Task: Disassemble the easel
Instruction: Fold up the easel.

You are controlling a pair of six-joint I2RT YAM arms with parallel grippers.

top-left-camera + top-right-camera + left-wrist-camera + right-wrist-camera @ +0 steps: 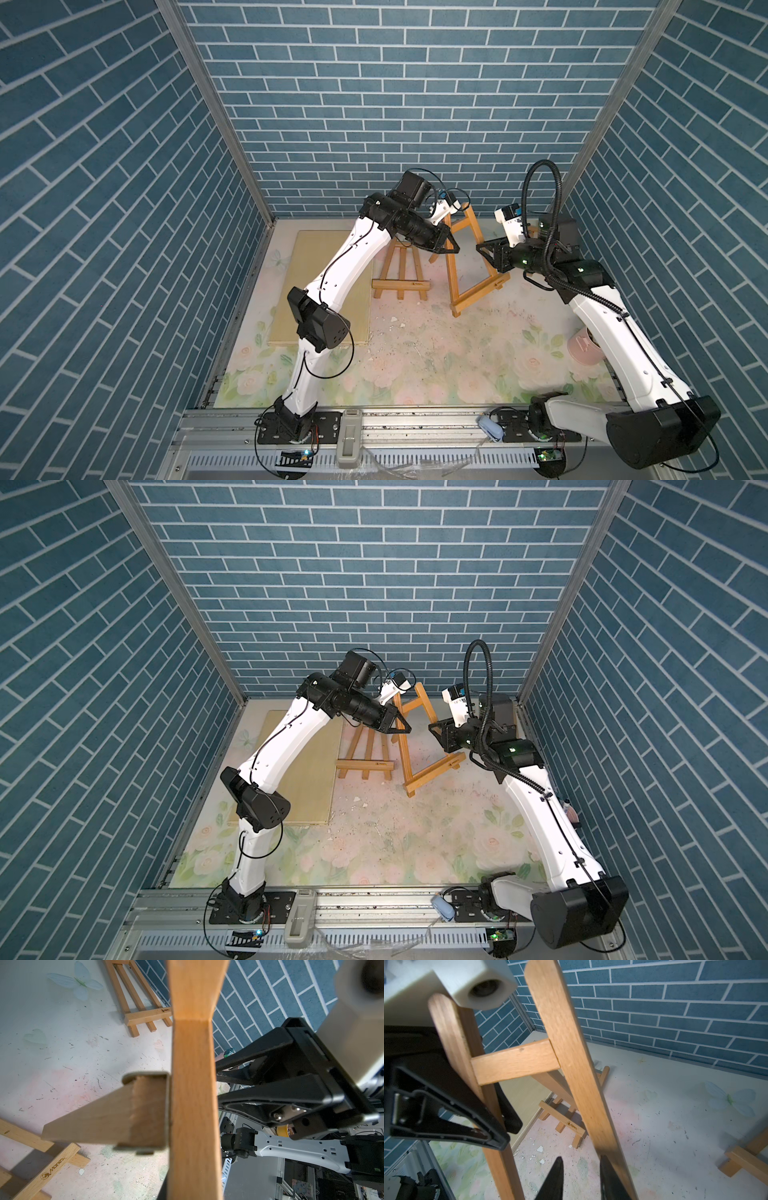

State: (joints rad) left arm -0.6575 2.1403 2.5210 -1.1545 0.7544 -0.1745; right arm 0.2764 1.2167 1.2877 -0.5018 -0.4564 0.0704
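A wooden easel (454, 274) (432, 773) stands tilted at the back of the table, lifted on one side. My left gripper (452, 248) (404, 729) is shut on its left leg (193, 1084) just below the crossbar (517, 1064). The right wrist view shows the left gripper (501, 1126) clamped on both sides of that leg. My right gripper (478, 246) (430, 727) (581, 1169) is open at the right leg (571, 1064). That leg lies against the outside of one finger (607, 1176), and nothing is between the fingers.
A second easel (401, 284) (365, 764) lies just left of the held one. A pale wooden board (299, 291) (307, 771) lies flat at the left under my left arm. A pink cup (584, 347) sits by my right arm. White chips litter the flowered mat (415, 353).
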